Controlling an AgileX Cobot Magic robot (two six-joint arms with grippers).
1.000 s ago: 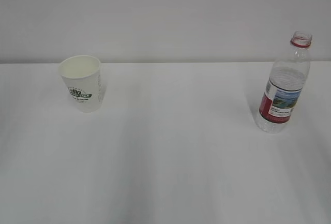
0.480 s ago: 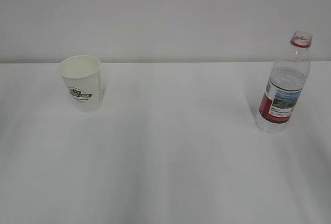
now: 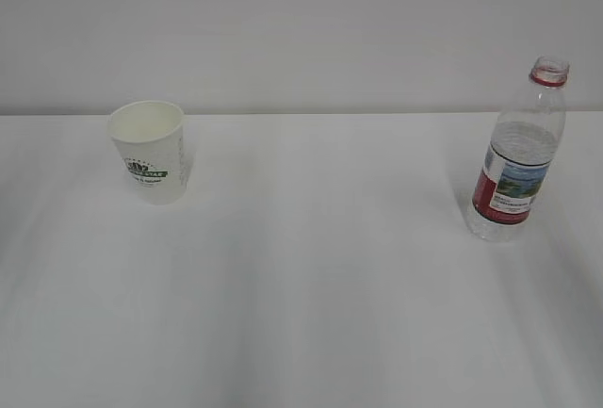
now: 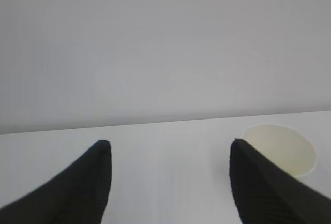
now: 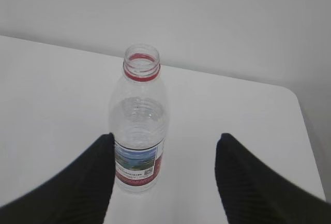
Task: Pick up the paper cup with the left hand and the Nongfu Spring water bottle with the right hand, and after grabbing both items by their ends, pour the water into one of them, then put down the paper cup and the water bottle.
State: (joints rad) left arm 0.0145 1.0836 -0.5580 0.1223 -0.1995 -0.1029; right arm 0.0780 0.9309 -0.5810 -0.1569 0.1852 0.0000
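paper cup (image 3: pixel 149 151): unmoved, far left on tabletop (image 3: pixel 311 285)
Nongfu Spring water bottle (image 3: pixel 518 152): unmoved, right
left end effector (image 4: pixel 169 154): open, empty
right end effector (image 5: pixel 164 149): open, empty

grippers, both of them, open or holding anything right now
left gripper: open, holding nothing, paper cup behind its right finger.
right gripper: open, holding nothing, water bottle ahead.
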